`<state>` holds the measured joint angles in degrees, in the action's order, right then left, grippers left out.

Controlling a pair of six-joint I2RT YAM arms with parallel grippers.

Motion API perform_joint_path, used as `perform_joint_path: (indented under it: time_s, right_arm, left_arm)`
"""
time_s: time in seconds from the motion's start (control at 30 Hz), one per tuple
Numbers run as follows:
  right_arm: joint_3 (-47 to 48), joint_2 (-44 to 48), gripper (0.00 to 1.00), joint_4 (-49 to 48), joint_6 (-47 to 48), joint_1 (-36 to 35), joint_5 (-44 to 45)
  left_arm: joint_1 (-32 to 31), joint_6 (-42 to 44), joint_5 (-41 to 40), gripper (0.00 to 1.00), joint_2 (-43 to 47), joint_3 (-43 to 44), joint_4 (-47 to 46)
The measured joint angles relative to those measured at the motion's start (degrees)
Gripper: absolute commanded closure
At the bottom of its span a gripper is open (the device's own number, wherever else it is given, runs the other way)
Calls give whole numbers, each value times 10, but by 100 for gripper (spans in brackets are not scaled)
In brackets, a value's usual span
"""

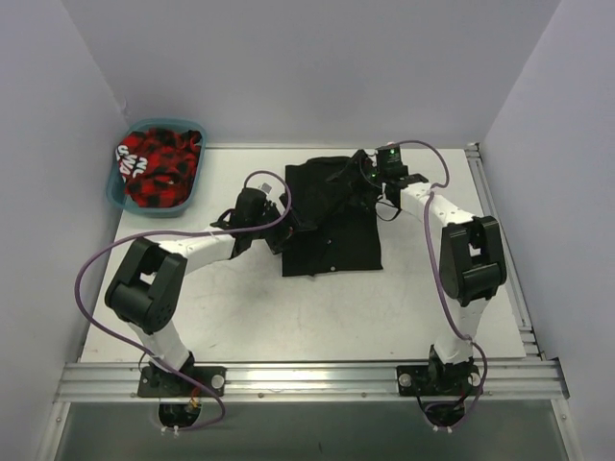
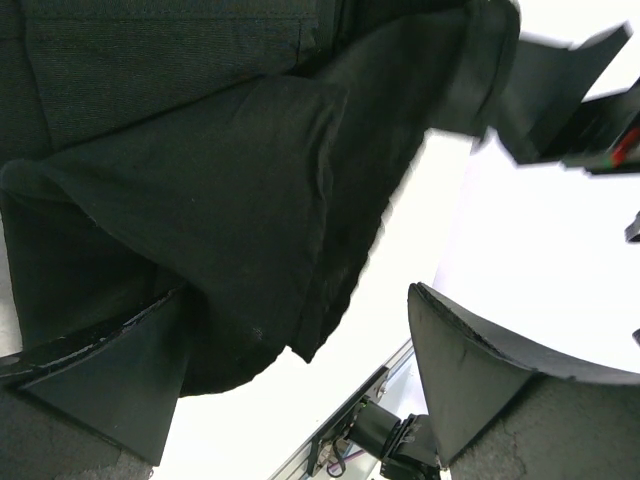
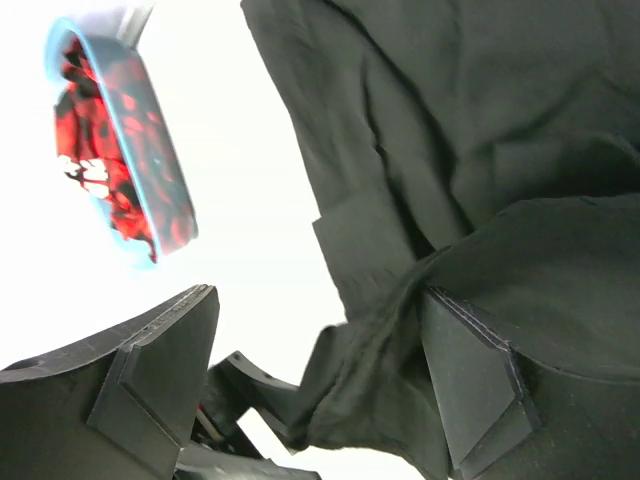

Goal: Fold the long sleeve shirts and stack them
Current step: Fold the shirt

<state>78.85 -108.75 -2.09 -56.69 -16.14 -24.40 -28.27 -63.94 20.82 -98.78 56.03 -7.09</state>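
Shirt [image 1: 332,216] whole on table [image 1: 288,317] only from top; wrist views show left claw [image 2: 300,292], right claw [image 3: 320,291] spread apart

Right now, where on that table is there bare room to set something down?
Widest: the bare table between the near hem of the black shirt and the arm bases. Smaller: the gap between the teal basket and the shirt. Crowded: the shirt's left edge and far right corner, where the left hand and right hand are.
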Motion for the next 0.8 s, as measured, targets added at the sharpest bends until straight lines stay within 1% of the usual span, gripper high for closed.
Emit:
perform_joint_path:
  time_s: [0.2,0.33,0.4,0.47,0.63,0.8]
  right_arm:
    - [41,-17,17,-4,-2,10,-6]
    - [37,-8,16,-2,13,31,-7]
    - [12,10,16,-2,25,43,-5]
    - [-33,44,16,2,38,53,-1]
    - [-162,150,16,24,74,64,21]
    - [-224,215,16,42,108,61,29]
  left_arm:
    - [0,-2,0,7,0,0,0]
    - [3,-5,0,6,0,0,0]
    - [8,-12,0,7,0,2,0]
    - [13,-20,0,7,-2,9,0]
    - [32,-53,1,7,-34,64,-3]
    - [48,-99,14,6,-84,107,-29]
